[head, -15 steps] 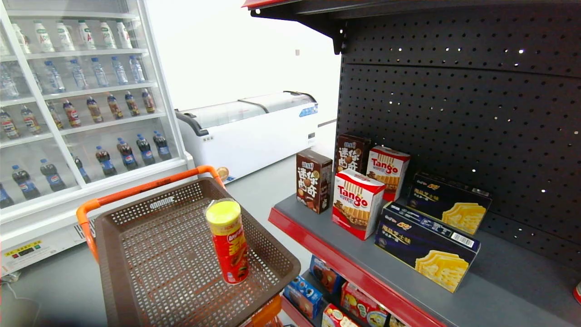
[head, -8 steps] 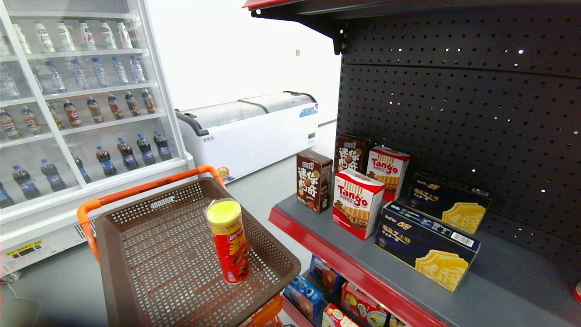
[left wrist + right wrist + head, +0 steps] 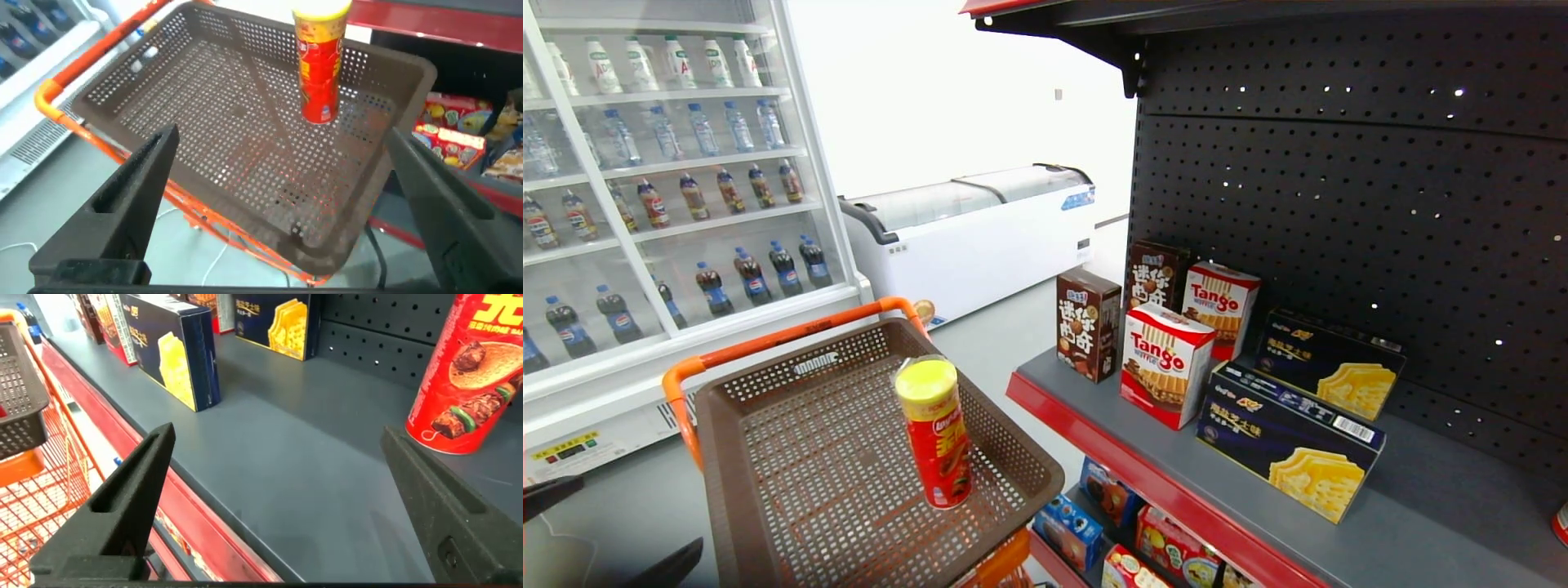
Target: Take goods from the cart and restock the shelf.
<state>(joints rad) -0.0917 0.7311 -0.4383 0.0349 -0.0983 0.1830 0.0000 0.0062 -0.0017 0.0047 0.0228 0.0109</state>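
**Left gripper enters head view; can untouched in cart**

Change: the two black fingertips of the left gripper [image 3: 640, 512] now show at the lower left corner of the head view, beside the cart. A second ago that corner held only floor. The can, the basket and the shelf stock sit as before.

Left gripper: jaws spread wide, nothing between them. It hangs outside the near corner of the basket, apart from it.

Right gripper [image 3: 278, 433]: jaws spread wide, empty, over a bare stretch of the shelf deck.

Surroundings, largest first:
- Glass-door drinks cooler [image 3: 645, 163], rows of bottles, far left.
- Black pegboard shelf with grey deck and red front edge [image 3: 1094, 392], on the right.
- White chest freezer [image 3: 980, 237] behind, between cooler and shelf.
- Orange-framed cart [image 3: 768, 339] carrying a brown perforated plastic basket [image 3: 809, 457], just left of the shelf.
- Two dark blue flat boxes [image 3: 1290, 445], one behind the other on the deck.
- Two red-and-white wafer boxes [image 3: 1164, 363], then two brown boxes [image 3: 1088, 325] at the deck's far end.
- Red cylindrical crisp can with yellow lid [image 3: 935, 433], upright in the basket near its shelf-side wall.
- A second red can [image 3: 466, 376], upright on the deck near the right gripper.

In the way: the basket's near wall lies between the left gripper and the crisp can.
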